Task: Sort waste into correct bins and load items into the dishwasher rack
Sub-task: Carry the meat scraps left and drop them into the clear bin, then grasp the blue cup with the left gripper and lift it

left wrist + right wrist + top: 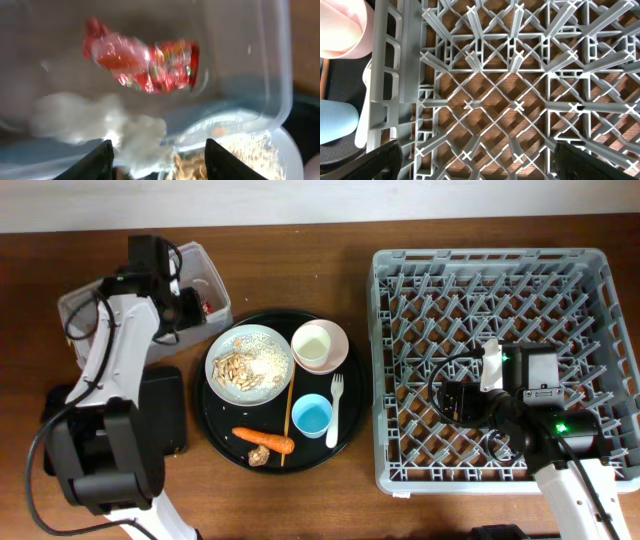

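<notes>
A shiny red wrapper (145,62) lies in the clear tub (205,275), seen through its wall (270,75), and a blurred white tissue is falling from my left gripper over the tub's near edge. My left gripper (159,160) is open and empty just above the tub's near edge (190,310). The white plate (213,360) holds noodle-and-rice scraps (245,368). The cream bowl (320,345), blue cup (312,416), white fork (334,410), carrot (264,439) and brown bits (259,456) are beside it. My right gripper (477,160) is open and empty inside the grey rack (490,360). The small white cup is in the cream bowl.
The dishes and scraps sit on a big round black tray (225,442). A flat black rectangular tray (165,410) lies left of it, beside the left arm's base. A thin wooden stick (289,415) lies across the round tray. The rack's wall (395,75) separates my right gripper from the bowl and cup.
</notes>
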Controlling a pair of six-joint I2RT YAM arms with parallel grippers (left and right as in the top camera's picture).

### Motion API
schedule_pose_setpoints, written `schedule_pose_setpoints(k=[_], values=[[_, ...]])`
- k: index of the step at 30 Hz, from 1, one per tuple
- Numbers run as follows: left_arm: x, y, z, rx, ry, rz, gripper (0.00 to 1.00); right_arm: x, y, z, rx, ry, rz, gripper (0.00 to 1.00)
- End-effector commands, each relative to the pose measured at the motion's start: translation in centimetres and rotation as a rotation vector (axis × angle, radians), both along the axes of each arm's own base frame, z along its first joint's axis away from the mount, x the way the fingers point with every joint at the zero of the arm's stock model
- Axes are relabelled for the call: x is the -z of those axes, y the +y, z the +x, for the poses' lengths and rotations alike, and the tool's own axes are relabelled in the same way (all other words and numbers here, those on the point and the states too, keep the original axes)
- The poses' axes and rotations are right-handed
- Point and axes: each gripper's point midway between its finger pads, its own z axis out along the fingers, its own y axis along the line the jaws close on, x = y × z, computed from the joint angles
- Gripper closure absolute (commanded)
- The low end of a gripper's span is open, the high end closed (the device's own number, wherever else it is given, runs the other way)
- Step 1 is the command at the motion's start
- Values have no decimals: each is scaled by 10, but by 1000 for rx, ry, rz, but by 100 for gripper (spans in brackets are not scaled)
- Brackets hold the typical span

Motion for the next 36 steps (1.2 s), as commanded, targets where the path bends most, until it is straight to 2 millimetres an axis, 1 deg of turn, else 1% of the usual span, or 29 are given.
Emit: schedule_pose_setpoints(k=[1,2,3,4,6,8,9,10,11,12,13,14,15,18,19,21,24,25,26,28,29,30,32,33,34,35,36], values=[[-26,20,18,2,-89,105,38,-8,-3,3,12,-23,-9,1],[-23,24,20,49,-84,142,37,-8,-3,3,12,-23,-9,1],[-24,22,17,-61,-91,30,29,-8,-3,3,12,-21,-9,1],[-28,15,13,33,-83,7,30,-8,-3,4,12,-24,-9,1],[-39,11,3,24,-77,-15,30,-7,-3,3,12,-17,-10,1],[-58,-3,-20,51,-56,-42,30,-7,-3,3,12,-17,-10,1],[-64,-17,-32,81,-30,-60,28,-7,-3,3,12,-17,-10,1],[-64,-37,-50,124,28,-87,27,-7,-3,3,12,-16,-10,1],[-61,-48,-60,145,68,-97,27,-7,-3,3,12,-16,-10,1],[-56,-64,-77,170,136,-105,27,-6,-3,3,12,-15,-10,1],[-54,-74,-86,195,174,-104,26,-6,-3,3,12,-15,-10,1],[-52,-85,-95,210,206,-106,26,-6,-3,3,12,-15,-10,1],[-51,-92,-101,229,229,-104,26,-6,-3,3,12,-15,-10,1],[-48,-102,-127,210,330,-113,26,-6,-3,3,12,-15,-10,1],[-48,-110,-132,228,348,-131,25,-6,-3,3,12,-15,-10,1],[-49,-144,-143,318,363,-166,24,-6,-3,3,12,-15,-10,1],[-48,-191,-161,466,370,-143,24,-6,-3,2,12,-12,-10,1],[-44,-201,-164,499,366,-138,24,-6,-3,1,12,-9,-10,1],[-37,-207,-166,507,370,-136,24,-5,-3,1,12,-7,-10,1],[-13,-211,-174,499,401,-133,22,-5,-3,1,12,-7,-10,1],[4,-210,-177,500,410,-134,22,-5,-3,1,12,-7,-10,1],[15,-209,-179,498,417,-132,22,-5,-3,1,12,-7,-10,1],[41,-207,-184,484,421,-136,26,-5,-3,1,12,-7,-10,1],[51,-208,-186,487,421,-147,31,-5,-3,1,12,-7,-10,1],[57,-209,-186,489,413,-152,44,-5,-3,1,12,-7,-10,1],[55,-212,-179,494,379,-159,60,-5,-3,1,12,-7,-10,1],[51,-215,-173,496,359,-163,71,-5,-3,1,12,-7,-10,1]])
